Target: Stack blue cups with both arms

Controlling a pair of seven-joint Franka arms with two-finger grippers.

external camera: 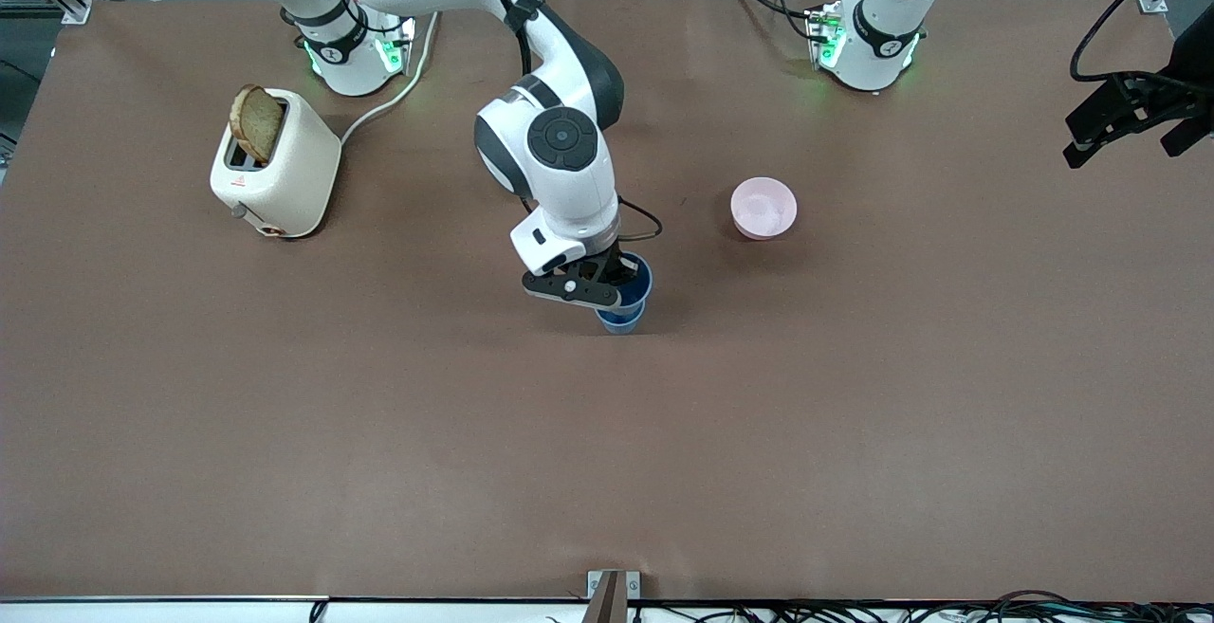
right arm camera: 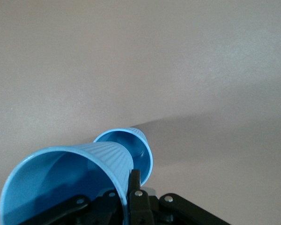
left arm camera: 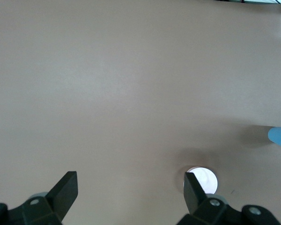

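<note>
**Upper cup held over its twin, mid-table**

From the front camera, the right gripper [external camera: 621, 289] is seen mid-table, well clear of every table edge, clamped on the rim of a blue cup [external camera: 637, 280]. That cup is carried directly above a second blue cup [external camera: 621, 318], which appears to stand on the brown table [external camera: 607, 452]; whether the two already touch cannot be told. The hold at the rim is judged to leave the tapered body free to slide down inside. A pink bowl [external camera: 763, 208] is left toward the left arm's end, and a toaster [external camera: 275, 164] with a slice of bread [external camera: 256, 122] is parked near the right arm's base.

In the left wrist view, the left gripper [left arm camera: 130, 193] is shown spread wide with nothing held, waiting high over the table's end at the left arm's side.

In the right wrist view, a finger [right arm camera: 133, 187] is seen pressed against the wall of the held cup [right arm camera: 61, 178], with the lower cup [right arm camera: 131, 145] lined up past it, mouth open to receive.
</note>
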